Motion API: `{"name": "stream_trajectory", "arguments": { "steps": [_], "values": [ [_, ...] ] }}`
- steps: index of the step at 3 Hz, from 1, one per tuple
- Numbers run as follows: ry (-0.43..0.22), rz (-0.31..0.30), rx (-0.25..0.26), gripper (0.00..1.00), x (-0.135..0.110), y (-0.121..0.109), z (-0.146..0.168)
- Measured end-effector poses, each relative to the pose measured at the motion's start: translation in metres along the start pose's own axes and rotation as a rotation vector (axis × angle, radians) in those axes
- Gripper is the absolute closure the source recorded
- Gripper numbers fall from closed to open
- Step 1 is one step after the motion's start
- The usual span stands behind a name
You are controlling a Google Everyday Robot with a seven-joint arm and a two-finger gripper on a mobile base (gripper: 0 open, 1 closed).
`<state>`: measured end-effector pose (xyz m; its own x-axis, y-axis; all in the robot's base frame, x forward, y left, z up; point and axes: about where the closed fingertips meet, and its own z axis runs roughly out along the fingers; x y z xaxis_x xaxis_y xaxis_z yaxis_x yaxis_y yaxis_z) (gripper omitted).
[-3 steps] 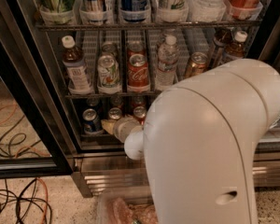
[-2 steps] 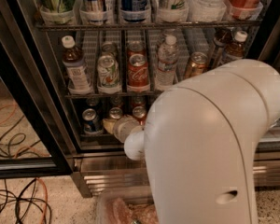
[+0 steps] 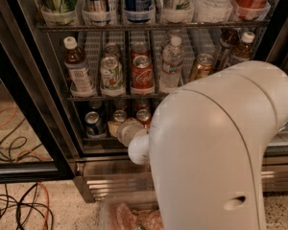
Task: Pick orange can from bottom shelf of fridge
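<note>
The fridge (image 3: 33, 85) stands open-fronted with wire shelves of drinks. On the bottom shelf (image 3: 101, 140) I see a blue can (image 3: 93, 123), a silver-topped can (image 3: 119, 116), which looks like the orange can, and a can with an orange-red body (image 3: 143, 117). My gripper (image 3: 124, 128) reaches into the bottom shelf, low in front of these cans and closed at the orange one. My arm's large white housing (image 3: 216, 147) hides the right half of that shelf.
The shelf above holds a tea bottle (image 3: 78, 71), a green can (image 3: 111, 74), a red cola can (image 3: 142, 73), a water bottle (image 3: 172, 61) and a gold can (image 3: 201, 66). The black door frame (image 3: 19, 171) and cables (image 3: 19, 207) lie at left. The ribbed steel base (image 3: 115, 181) is below.
</note>
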<state>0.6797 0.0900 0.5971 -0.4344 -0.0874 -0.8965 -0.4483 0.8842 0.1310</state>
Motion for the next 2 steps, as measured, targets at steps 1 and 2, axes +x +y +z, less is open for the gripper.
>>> {"name": "stream_trajectory", "arguments": {
  "steps": [1,2],
  "values": [
    [0.0,0.0,0.0,1.0,-0.001,0.0,-0.001],
    [0.015,0.058,-0.05,1.0,-0.004,0.004,-0.015]
  ]
}}
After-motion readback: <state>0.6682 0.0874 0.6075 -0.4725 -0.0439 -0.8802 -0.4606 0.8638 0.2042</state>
